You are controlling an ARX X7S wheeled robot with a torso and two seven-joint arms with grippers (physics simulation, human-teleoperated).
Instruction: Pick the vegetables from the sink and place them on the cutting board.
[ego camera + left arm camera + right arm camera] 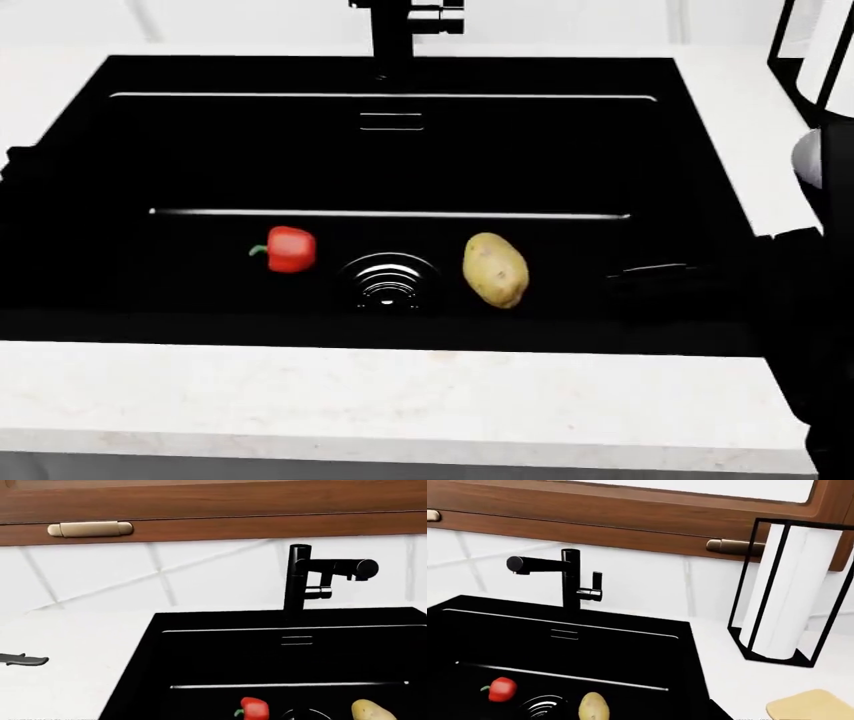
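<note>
You're seeing red bell pepper (290,249) lying left of drain (388,280) | potato (495,270) lying right | sink (400,150) holding both | right gripper (654,272) state: cannot tell | left gripper out of view

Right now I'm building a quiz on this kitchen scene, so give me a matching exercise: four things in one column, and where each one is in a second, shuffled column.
Things:
1. bell pepper
2. potato
3. paper towel roll
4. faucet

Places:
A. on the basin floor, on the robot's right of the drain
B. on the white counter, in a black frame
C. behind the back edge of the sink
D. on the basin floor, on the robot's left of the drain

Pairs: 1-D, 2-A, 3-B, 4-C
</note>
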